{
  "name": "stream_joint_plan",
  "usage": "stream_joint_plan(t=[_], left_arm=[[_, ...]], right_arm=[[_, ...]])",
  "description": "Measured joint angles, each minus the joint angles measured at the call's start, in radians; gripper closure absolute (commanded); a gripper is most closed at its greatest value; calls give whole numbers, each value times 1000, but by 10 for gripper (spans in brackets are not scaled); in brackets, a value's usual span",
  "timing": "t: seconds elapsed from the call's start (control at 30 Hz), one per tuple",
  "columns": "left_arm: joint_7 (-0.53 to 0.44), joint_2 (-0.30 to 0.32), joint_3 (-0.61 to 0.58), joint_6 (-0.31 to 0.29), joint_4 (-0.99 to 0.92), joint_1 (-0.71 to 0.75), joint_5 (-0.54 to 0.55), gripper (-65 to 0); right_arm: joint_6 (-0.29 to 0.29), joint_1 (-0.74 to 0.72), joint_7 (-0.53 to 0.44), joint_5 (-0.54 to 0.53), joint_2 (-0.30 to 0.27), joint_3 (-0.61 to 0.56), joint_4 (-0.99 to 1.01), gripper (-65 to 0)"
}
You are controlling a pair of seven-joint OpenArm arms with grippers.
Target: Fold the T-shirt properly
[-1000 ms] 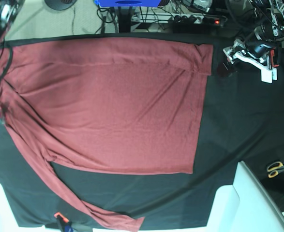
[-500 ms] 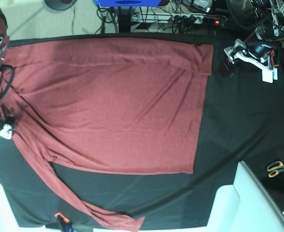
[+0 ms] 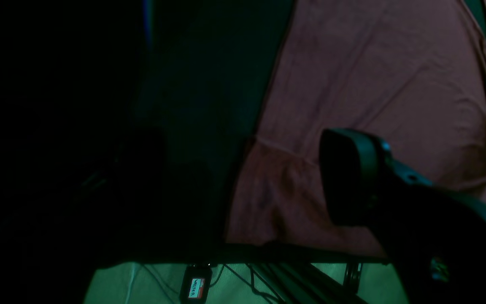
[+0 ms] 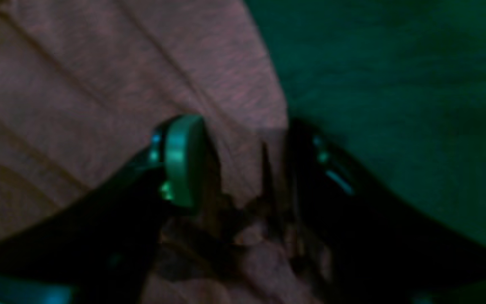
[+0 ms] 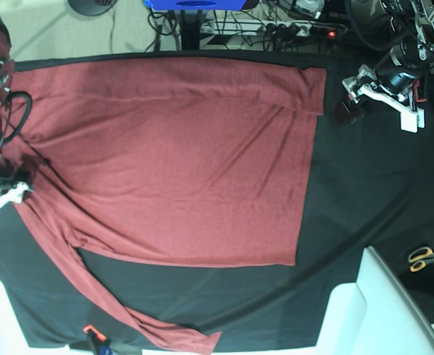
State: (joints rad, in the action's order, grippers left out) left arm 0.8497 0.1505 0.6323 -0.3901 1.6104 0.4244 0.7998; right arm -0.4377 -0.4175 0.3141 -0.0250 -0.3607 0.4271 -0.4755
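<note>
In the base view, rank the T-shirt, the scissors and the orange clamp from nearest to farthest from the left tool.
1. T-shirt, corner just beside the left tool.
2. Scissors, right edge.
3. Orange clamp, bottom left.

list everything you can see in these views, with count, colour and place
T-shirt: one, brick red, spread flat on the table, one long sleeve trailing to the near edge
black cloth: one, covering the table
scissors: one pair, yellow handles, at the table's edge on the left arm's side
power strip: one, dark, red light, on the floor behind the table
left gripper: jaws open, above bare cloth beside the shirt's corner
right gripper: jaws around bunched shirt fabric at its edge
</note>
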Motion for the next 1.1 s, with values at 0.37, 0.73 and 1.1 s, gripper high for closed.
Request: stream_joint_plan(t=[0.37,0.73,1.1], left_arm=[[0,0,0,0,0,5,0,-550],[0,0,0,0,0,5,0,-550],[0,0,0,0,0,2,0,-550]], right_arm=[[-1,0,-1,0,0,0,-1,-375],[0,-4,3,0,-35,1,-1,-321],[0,-3,3,0,-35,1,0,-8]])
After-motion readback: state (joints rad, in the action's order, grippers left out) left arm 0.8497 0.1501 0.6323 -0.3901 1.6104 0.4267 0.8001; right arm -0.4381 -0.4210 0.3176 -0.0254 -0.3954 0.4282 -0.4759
